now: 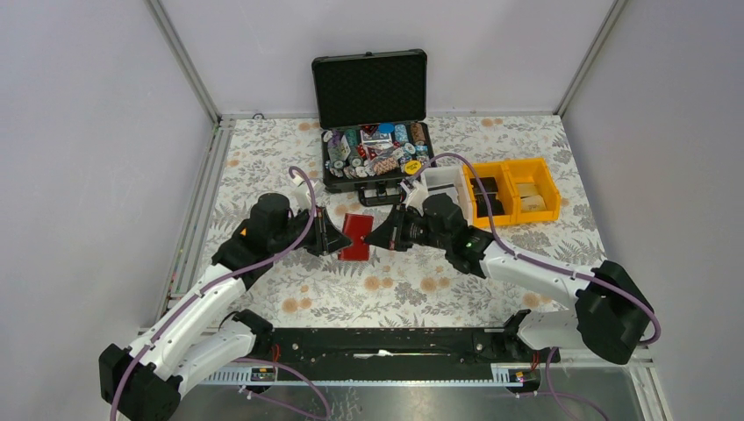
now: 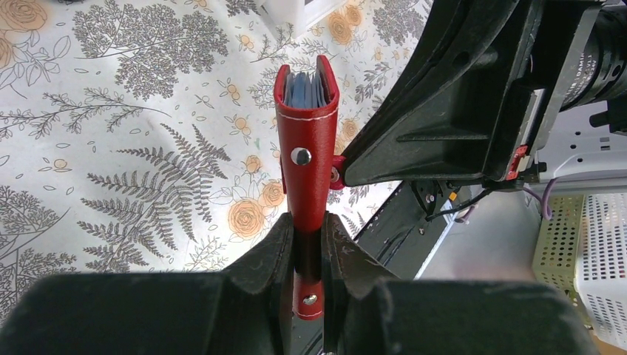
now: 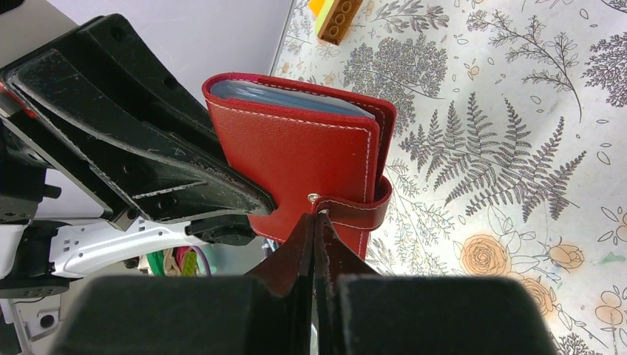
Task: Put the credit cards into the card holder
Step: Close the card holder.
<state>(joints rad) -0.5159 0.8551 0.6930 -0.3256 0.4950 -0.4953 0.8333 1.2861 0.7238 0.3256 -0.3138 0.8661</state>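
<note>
The dark red card holder (image 1: 355, 235) hangs folded just above the table's middle, between both grippers. My left gripper (image 2: 307, 222) is shut on its lower end and holds it edge-on (image 2: 307, 140). Pale blue plastic sleeves (image 2: 305, 87) sit inside it, only their edges showing; they also show in the right wrist view (image 3: 288, 96). My right gripper (image 3: 314, 218) is shut, its tips pinching the end of the snap tab (image 3: 355, 211), which loops round the holder's edge (image 3: 296, 163). In the top view the left gripper (image 1: 329, 237) and the right gripper (image 1: 379, 235) face each other.
An open black case (image 1: 373, 158) full of poker chips stands at the back. Yellow bins (image 1: 513, 189) and a white bin (image 1: 443, 182) stand at the back right. A brown toy brick (image 3: 340, 18) lies on the flowered cloth. A black rail (image 1: 386, 342) runs along the near edge.
</note>
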